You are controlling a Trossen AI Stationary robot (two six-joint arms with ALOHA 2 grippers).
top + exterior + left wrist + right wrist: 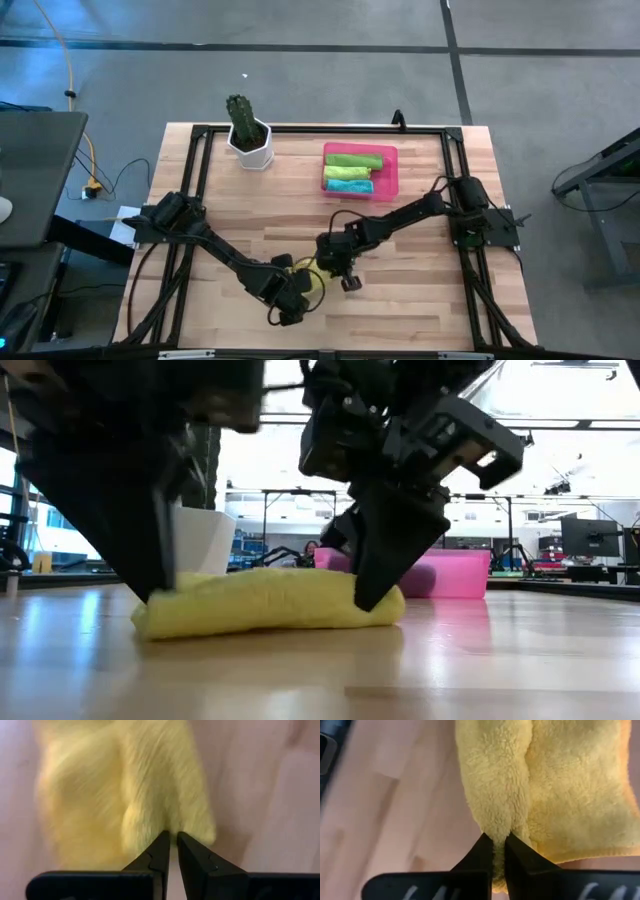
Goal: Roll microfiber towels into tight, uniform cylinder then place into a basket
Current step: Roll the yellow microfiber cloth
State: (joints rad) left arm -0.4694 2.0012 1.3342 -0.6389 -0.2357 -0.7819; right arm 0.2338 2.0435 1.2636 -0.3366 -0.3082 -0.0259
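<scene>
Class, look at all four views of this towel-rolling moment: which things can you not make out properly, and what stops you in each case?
- Yellow towel, high view: mostly hidden under both arms.
- Rolls in the basket, low view: hidden behind its pink wall and the right gripper.
- Left gripper, low view: its body is cut off by the top edge.
- Towel's far end, left wrist view: blurred.
- Cactus, low view: hidden by the left arm.

Looking straight down over the table (pixel 400 300); peering level across it; both wrist views pressing close on the same yellow towel (pixel 560 795).
</scene>
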